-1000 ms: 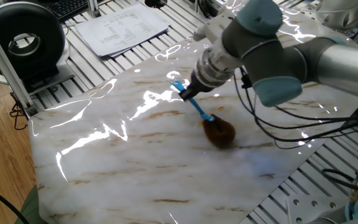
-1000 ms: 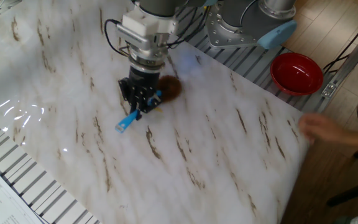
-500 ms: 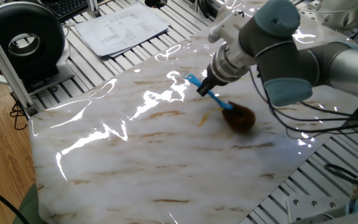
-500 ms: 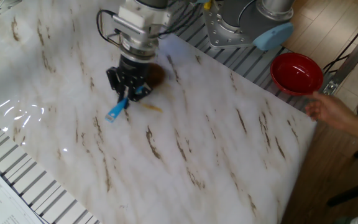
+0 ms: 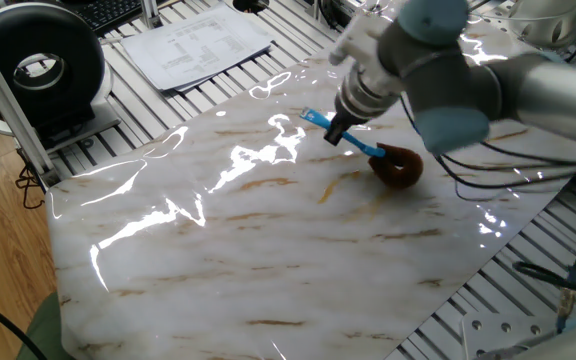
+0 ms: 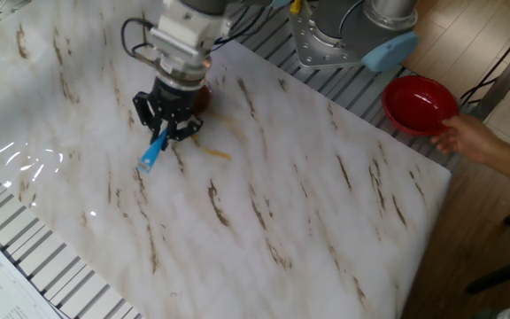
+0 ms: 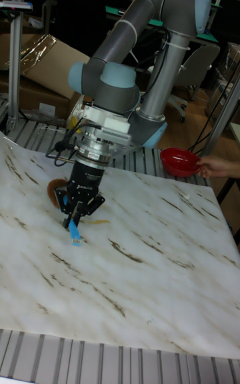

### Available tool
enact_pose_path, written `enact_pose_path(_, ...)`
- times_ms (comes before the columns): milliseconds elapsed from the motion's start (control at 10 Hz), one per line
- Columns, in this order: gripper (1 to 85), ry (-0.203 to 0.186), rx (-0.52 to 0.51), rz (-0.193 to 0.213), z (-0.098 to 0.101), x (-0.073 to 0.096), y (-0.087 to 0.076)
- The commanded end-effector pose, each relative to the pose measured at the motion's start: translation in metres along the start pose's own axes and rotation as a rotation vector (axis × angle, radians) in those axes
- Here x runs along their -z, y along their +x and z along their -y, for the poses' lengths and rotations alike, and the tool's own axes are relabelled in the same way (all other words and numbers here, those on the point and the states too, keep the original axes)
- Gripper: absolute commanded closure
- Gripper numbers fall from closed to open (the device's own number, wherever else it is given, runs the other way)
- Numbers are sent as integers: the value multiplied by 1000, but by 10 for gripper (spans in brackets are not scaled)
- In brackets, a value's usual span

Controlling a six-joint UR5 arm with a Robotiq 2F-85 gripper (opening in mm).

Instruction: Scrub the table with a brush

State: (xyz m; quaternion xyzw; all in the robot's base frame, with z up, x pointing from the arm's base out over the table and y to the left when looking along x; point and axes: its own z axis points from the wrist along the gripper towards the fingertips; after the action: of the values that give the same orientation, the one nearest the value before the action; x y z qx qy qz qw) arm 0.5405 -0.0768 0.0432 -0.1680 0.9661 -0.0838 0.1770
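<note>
- The table [image 5: 218, 270] takes up most of each view; the brush head sits near the edge on the robot-base side, so a stroke carried further that way could, I judge, run the head off the marble onto the ribbed metal frame [image 6: 326, 75].
- A person's hand [image 6: 472, 140] grasps the red bowl [image 6: 421, 103] just off the table corner; it is well apart from the arm now, but a wide sweep toward that corner would bring the two close.
- The gripper [image 7: 78, 205] is clamped on the blue handle of the brush [image 5: 373, 155], gripping mid-handle with the free end sticking out beyond the fingers. Downward pressure on a thin handle held this way could twist it in the jaws and lift the head off the surface.
- The brown head [image 5: 398, 167] rests on the marble beside the gripper; how firmly it presses I cannot tell, since the wrist is blurred in one fixed view.
- An orange-brown stain [image 6: 218, 154] lies near the gripper, apart from the head; strokes kept where the head now is would miss it.
</note>
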Motion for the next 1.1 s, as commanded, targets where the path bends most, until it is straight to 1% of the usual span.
enact_pose_path(0, 847, -28, -20, -154, -14, 10, -8)
enact_pose_path(100, 847, -36, -51, -162, -22, 16, -19)
enact_pose_path(200, 847, -67, -98, -161, -35, 19, -30)
enact_pose_path(300, 847, -86, -126, -157, -42, 20, -39)
enact_pose_path(400, 847, -82, -129, -160, -42, 23, -48)
enact_pose_path(500, 847, -68, -131, -161, -41, 24, -52)
enact_pose_path(600, 847, -62, -119, -150, -39, 22, -55)
enact_pose_path(800, 847, -20, -80, -136, -29, 22, -61)
enact_pose_path(900, 847, -12, -68, -132, -26, 23, -63)
enact_pose_path(1000, 847, 10, -42, -125, -18, 23, -64)
